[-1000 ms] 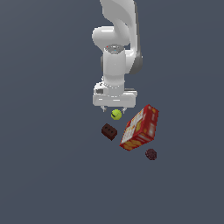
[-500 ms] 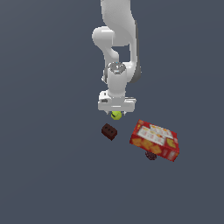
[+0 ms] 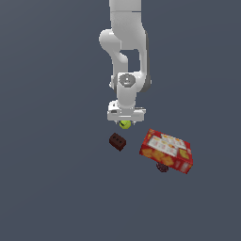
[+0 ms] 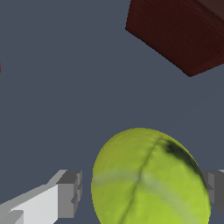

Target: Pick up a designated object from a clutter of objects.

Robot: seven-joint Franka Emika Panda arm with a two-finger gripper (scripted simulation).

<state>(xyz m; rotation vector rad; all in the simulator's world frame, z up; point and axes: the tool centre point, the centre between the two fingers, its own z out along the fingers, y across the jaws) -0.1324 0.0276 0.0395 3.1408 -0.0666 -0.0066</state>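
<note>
The yellow-green tennis ball (image 3: 124, 124) with a dark seam sits directly under my gripper (image 3: 125, 121). In the wrist view the ball (image 4: 151, 179) lies between my two fingers (image 4: 70, 194). One finger stands a narrow gap away from it and the other is at its edge. The jaws are open around the ball and do not clamp it. The dark brown block (image 3: 117, 141) lies close by, at the exterior view's lower left of the ball; it also shows in the wrist view (image 4: 183, 30).
The red cracker box (image 3: 166, 150) lies tilted at the exterior view's right of the ball. The dark maroon bumpy ball (image 3: 162, 167) peeks out from under the box's lower edge. All rest on a plain dark grey surface (image 3: 56, 188).
My gripper has come down over the tennis ball, so its fingers now flank it. The red box has toppled and shifted to the exterior view's right, onto the maroon ball.
</note>
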